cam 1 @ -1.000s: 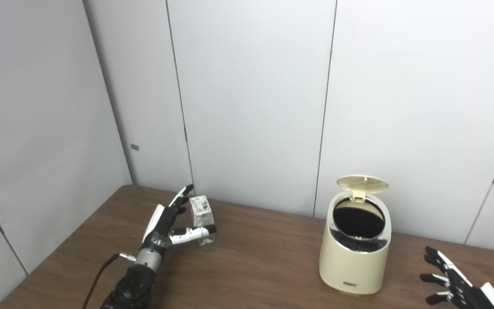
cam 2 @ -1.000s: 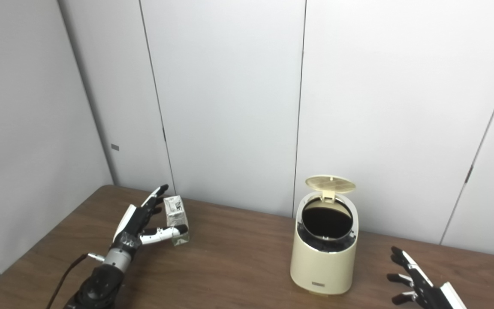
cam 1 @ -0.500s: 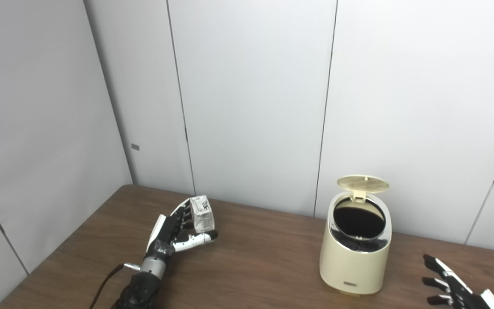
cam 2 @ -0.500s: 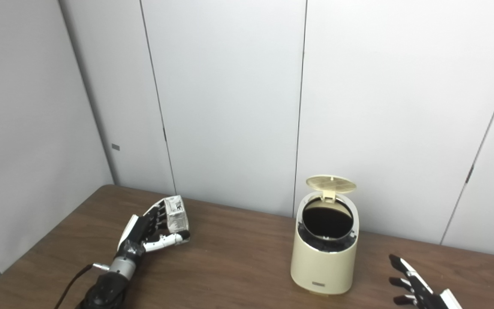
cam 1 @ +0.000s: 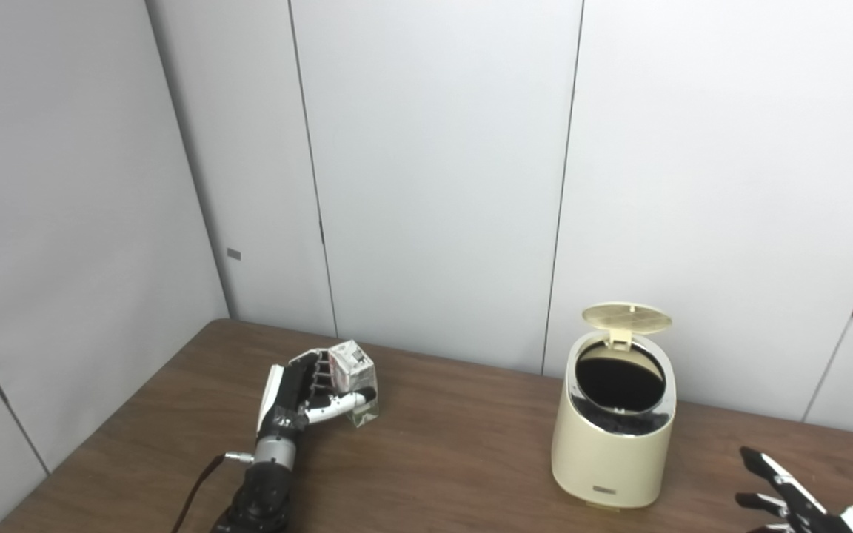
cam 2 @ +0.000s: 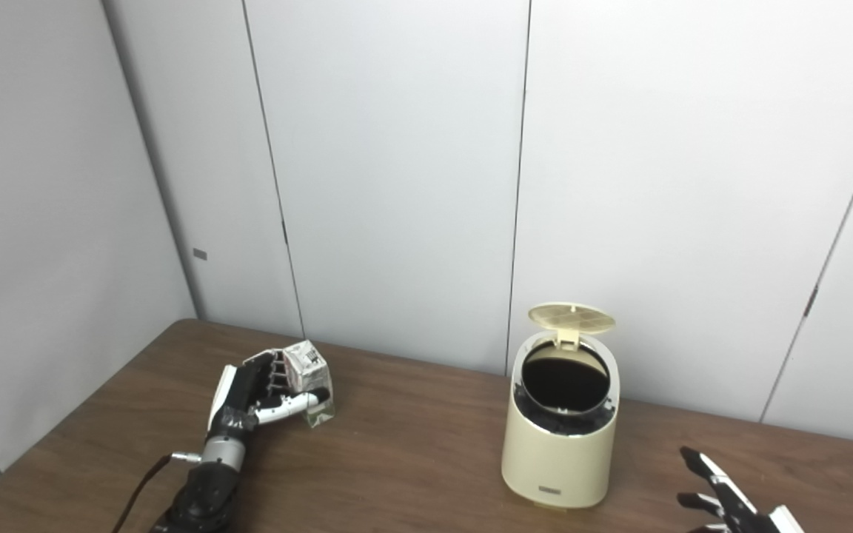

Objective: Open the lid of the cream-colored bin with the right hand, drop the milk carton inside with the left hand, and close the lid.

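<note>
Carton (cam 1: 353, 374) gripped in left robot hand (cam 1: 300, 389).

Left robot hand (cam 1: 300, 391) now closed around milk carton (cam 1: 353, 374).

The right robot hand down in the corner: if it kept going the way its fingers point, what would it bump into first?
Probably the cream-colored bin. The right robot hand points up-left toward it across bare table, though depth is hard to judge.
</note>
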Available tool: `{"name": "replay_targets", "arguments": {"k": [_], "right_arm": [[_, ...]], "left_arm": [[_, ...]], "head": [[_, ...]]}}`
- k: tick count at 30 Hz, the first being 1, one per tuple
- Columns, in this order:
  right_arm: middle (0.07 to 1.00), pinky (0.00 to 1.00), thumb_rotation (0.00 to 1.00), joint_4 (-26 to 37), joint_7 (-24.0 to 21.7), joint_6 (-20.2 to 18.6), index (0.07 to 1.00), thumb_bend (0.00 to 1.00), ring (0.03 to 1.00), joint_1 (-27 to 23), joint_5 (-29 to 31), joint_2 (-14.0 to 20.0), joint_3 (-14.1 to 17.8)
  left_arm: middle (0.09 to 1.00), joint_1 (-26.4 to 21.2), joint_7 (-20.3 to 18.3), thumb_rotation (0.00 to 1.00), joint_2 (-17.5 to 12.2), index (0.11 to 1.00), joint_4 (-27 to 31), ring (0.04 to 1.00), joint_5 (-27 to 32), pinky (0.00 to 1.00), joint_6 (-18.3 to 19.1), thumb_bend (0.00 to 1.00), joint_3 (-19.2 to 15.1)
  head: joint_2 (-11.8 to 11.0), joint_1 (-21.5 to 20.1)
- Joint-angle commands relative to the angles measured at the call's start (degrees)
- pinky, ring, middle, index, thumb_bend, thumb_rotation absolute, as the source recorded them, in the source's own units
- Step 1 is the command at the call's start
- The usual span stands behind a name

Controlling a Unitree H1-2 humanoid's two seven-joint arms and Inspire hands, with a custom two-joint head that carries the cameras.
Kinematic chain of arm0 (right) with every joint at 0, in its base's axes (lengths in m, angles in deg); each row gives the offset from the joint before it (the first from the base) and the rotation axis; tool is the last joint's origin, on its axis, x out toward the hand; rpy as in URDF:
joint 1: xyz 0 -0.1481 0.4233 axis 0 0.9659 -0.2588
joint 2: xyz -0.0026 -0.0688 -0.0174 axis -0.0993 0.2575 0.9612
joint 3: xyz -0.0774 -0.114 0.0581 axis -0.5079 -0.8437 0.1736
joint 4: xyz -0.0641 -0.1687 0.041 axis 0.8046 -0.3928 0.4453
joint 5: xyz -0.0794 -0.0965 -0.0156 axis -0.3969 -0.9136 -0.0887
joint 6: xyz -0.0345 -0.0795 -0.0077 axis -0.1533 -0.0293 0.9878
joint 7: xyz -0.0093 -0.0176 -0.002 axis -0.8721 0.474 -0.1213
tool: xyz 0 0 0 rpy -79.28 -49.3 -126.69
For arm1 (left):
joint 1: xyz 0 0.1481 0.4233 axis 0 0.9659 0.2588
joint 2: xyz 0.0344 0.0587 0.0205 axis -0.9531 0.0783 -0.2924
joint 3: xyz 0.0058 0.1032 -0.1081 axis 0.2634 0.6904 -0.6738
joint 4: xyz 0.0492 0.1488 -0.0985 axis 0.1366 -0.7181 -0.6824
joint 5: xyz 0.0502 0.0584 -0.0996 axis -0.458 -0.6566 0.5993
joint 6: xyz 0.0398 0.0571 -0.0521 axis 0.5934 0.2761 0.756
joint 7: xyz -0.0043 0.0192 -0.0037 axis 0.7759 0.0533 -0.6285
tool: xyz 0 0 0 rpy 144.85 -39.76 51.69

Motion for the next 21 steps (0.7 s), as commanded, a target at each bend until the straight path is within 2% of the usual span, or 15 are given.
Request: {"name": "replay_targets", "arguments": {"k": [1,13,16,21], "right_arm": [[0.948,0.66,0.02,2.2,0.1,0.4,0.938,0.73,0.819,-1.1,0.4,0.8,0.6],[0.931,0.68,0.0,0.9,1.0,2.7,0.917,0.73,0.811,-0.9,0.9,0.4,0.8],[0.934,0.68,0.0,1.2,0.8,2.3,0.916,0.73,0.816,-0.9,0.9,0.4,0.7],[0.944,0.67,0.0,1.2,0.8,0.8,0.924,0.72,0.826,-1.8,0.4,0.0,0.4]], "left_arm": [[0.461,-2.1,2.0,0.0,-0.7,0.508,0.0,0.434,-1.2,0.36,-2.6,0.53,0.4],[0.466,-1.9,2.6,0.0,-0.4,0.493,1.1,0.409,-2.0,0.34,-2.5,0.52,1.2],[0.47,-1.1,1.8,0.0,-0.3,0.492,3.4,0.421,-1.8,0.35,-2.1,0.52,1.3],[0.465,0.6,0.0,0.0,0.3,0.498,10.6,0.425,-2.1,0.36,-0.2,0.52,2.1]], "head": [[0.0,0.1],[0.2,0.1],[0.2,0.1],[0.5,-2.7]]}}
